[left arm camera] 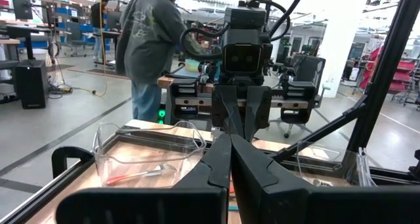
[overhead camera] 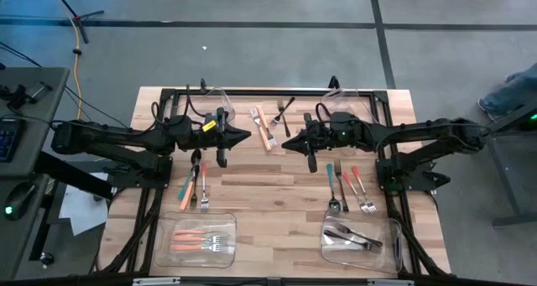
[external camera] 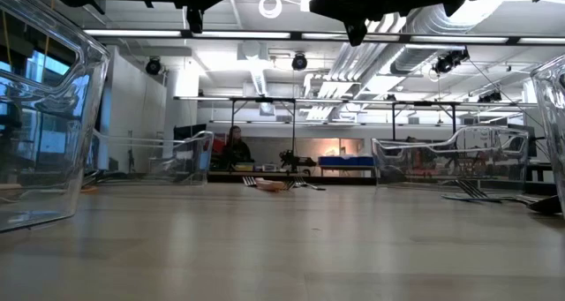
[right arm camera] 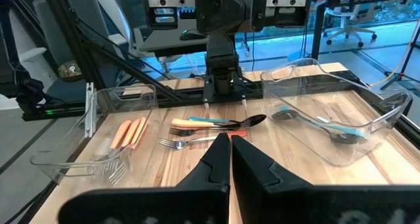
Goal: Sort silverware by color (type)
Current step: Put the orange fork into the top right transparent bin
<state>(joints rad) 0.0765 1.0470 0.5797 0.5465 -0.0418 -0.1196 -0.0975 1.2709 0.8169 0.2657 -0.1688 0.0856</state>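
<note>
High view: our left hand (overhead camera: 246,137) and right hand (overhead camera: 286,143) hover tip to tip mid-table (overhead camera: 277,202), both clenched, empty. Orange forks (overhead camera: 201,241) sit in the near-left bin (overhead camera: 168,254), dark pieces (overhead camera: 352,237) in the near-right bin (overhead camera: 329,252). Loose silverware (overhead camera: 350,187) lies beside both arms and at the far edge.

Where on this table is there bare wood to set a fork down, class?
Bare wood lies between the two near bins: the orange-fork bin and the dark-cutlery bin. Crowded: the mixed cutlery cluster under the left arm, and the forks under the right.
</note>
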